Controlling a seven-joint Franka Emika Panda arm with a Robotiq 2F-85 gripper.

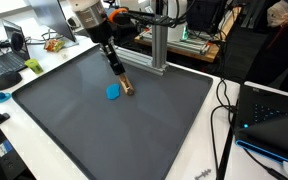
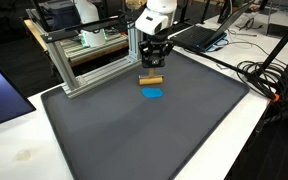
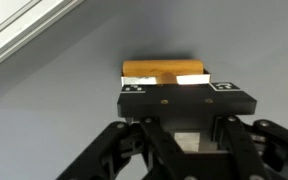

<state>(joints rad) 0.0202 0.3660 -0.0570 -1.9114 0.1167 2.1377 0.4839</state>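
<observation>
Hand [image 2: 152, 74] apparently clamps the wooden roller [image 2: 152, 81] between its fingertips.

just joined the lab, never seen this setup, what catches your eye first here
A black gripper stands shut on a wooden roller, near the aluminium frame at the edge of the dark grey mat. Just beside the roller lies a small flat blue piece, bright against the grey.

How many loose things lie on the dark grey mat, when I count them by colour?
Brown: 0
Blue: 1, the flat piece
Total: 1
</observation>
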